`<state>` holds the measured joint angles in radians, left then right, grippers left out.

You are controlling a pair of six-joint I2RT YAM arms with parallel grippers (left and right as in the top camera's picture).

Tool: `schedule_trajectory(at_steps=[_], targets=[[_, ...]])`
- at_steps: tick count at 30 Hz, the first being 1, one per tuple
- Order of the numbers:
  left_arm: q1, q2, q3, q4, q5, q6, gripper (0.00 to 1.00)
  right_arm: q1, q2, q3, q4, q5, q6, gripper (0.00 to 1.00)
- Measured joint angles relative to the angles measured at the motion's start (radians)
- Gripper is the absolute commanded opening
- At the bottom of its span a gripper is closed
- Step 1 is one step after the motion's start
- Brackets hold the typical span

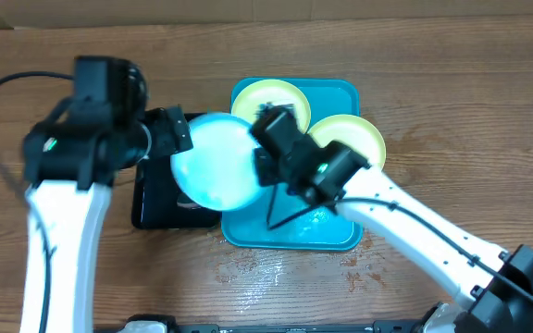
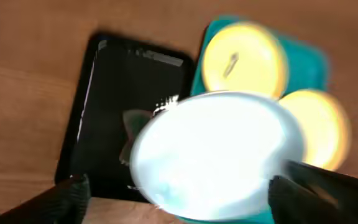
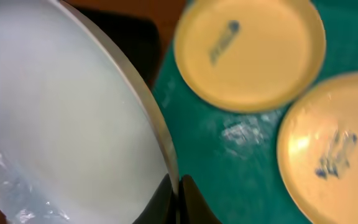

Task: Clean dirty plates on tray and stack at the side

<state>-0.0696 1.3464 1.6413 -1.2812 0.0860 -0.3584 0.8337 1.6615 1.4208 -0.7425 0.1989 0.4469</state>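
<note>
The right arm reaches in from the near right. The right gripper [image 3: 178,200] is pinched tight on the rim of the pale blue plate [image 1: 213,162], holding it above the black tub [image 1: 154,203] and the left edge of the tray [image 1: 294,233]. The left gripper [image 1: 181,131] sits at the plate's left side, its fingers [image 2: 73,196] spread wide apart. The plate looks glossy and whitish. A yellow plate [image 1: 271,100] and a second yellow plate [image 1: 352,137] lie on the far part of the tray, each with a dark-blue smear.
</note>
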Motion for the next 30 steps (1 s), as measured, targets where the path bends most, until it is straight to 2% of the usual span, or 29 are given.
schedule_trajectory(at_steps=[8, 14, 24, 30], targets=[[0.000, -0.204, 0.083, -0.029, 0.008, 0.000, 1.00, 0.089, 0.106, 0.002, 0.286, 0.177, -0.105, 0.04], [0.000, -0.267, 0.084, -0.088, -0.006, 0.000, 1.00, 0.128, 0.153, 0.004, 0.305, 0.349, -0.156, 0.04], [0.000, -0.264, 0.084, -0.092, -0.034, 0.000, 1.00, 0.364, 0.109, 0.016, 0.328, 0.729, -0.272, 0.04], [0.000, -0.264, 0.084, -0.092, -0.037, 0.000, 1.00, 0.444, 0.104, 0.018, 0.342, 0.861, -0.318, 0.04]])
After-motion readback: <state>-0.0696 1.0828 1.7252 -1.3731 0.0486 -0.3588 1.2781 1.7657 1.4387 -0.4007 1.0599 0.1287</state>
